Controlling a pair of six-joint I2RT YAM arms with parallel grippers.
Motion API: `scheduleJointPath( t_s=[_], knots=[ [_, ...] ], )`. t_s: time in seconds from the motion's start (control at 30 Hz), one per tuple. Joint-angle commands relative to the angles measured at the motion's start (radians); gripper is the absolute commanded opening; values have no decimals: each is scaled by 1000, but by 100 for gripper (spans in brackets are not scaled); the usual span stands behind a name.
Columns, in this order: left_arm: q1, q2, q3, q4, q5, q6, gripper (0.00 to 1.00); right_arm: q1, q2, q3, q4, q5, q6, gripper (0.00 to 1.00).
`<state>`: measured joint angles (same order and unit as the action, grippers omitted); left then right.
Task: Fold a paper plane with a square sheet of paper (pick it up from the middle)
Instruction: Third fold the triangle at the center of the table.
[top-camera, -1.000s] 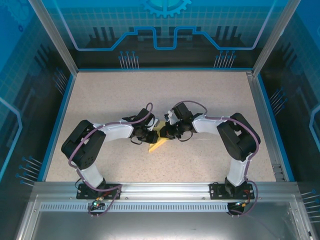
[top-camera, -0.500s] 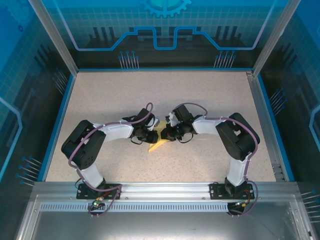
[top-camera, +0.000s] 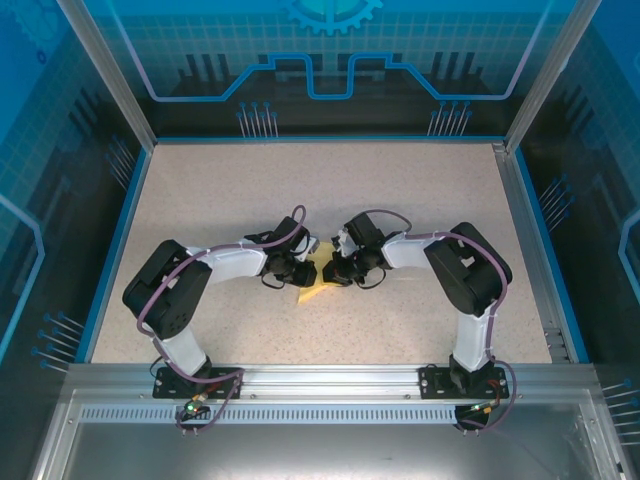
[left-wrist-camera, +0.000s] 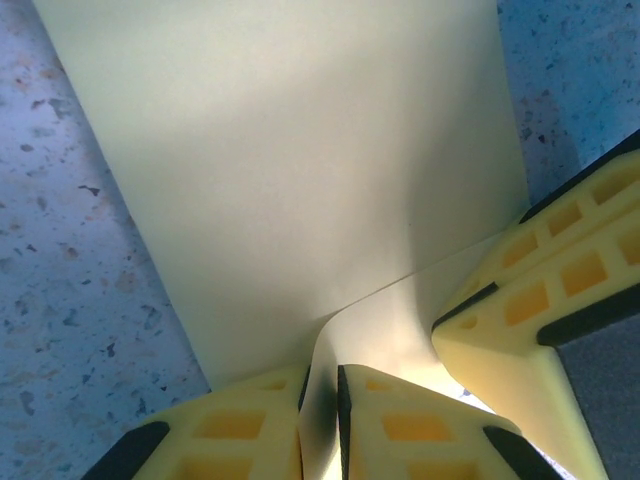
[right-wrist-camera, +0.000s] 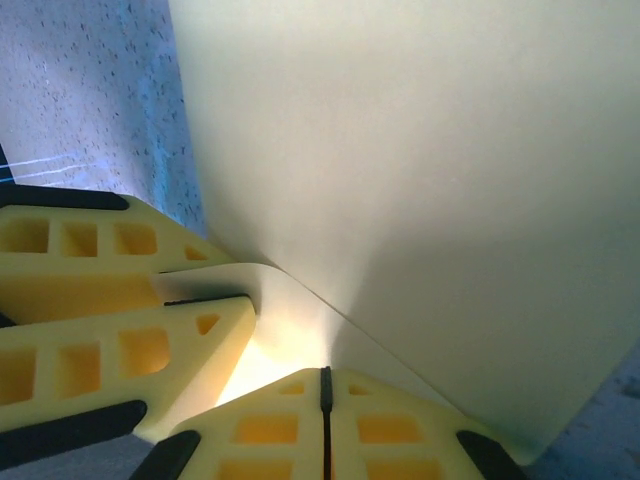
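The yellow sheet of paper (top-camera: 314, 288), broad and flat with one edge folded up, lies at the middle of the table between both grippers. In the left wrist view the paper (left-wrist-camera: 300, 150) spreads flat ahead, and a raised flap of it runs between the fingers of my left gripper (left-wrist-camera: 322, 372), which is part open. The right gripper's fingers (left-wrist-camera: 540, 300) stand close at the right. My right gripper (right-wrist-camera: 323, 370) is shut, jaws pressed together where a crease of the paper (right-wrist-camera: 420, 150) meets its tips. The left gripper's fingers (right-wrist-camera: 100, 300) stand part open around the curled flap beside it.
The speckled beige table (top-camera: 330, 190) is bounded by a blue rim and clear enclosure walls (top-camera: 130, 110). Both arms bend inward from their bases (top-camera: 195, 380) at the near edge, and their elbows take up the space left and right of the paper.
The right arm has moved down slightly, and its jaws have closed a touch more. Slightly more of the yellow paper shows between the grippers. The left arm has held still.
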<state>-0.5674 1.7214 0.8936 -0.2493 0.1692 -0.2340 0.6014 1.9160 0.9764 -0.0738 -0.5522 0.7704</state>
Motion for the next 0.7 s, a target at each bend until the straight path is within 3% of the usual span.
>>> scheduleJointPath(
  t_s=[0.0, 0.13, 0.47, 0.57, 0.67],
  knots=[
    [5, 33, -4, -22, -17, 1, 18, -6, 39, 13, -80, 57, -30, 7],
    [5, 18, 1, -27, -10, -12, 22, 3, 50, 30, -159, 107, -54, 7],
    [4, -114, 69, -126, -60, -111, 46, 22, 80, 67, -262, 168, -65, 6],
    [5, -159, 64, -155, -61, -169, 46, 24, 80, 71, -266, 170, -62, 6],
    [4, -198, 38, -150, 1, -224, 38, 24, 78, 71, -267, 175, -58, 6]
  ],
)
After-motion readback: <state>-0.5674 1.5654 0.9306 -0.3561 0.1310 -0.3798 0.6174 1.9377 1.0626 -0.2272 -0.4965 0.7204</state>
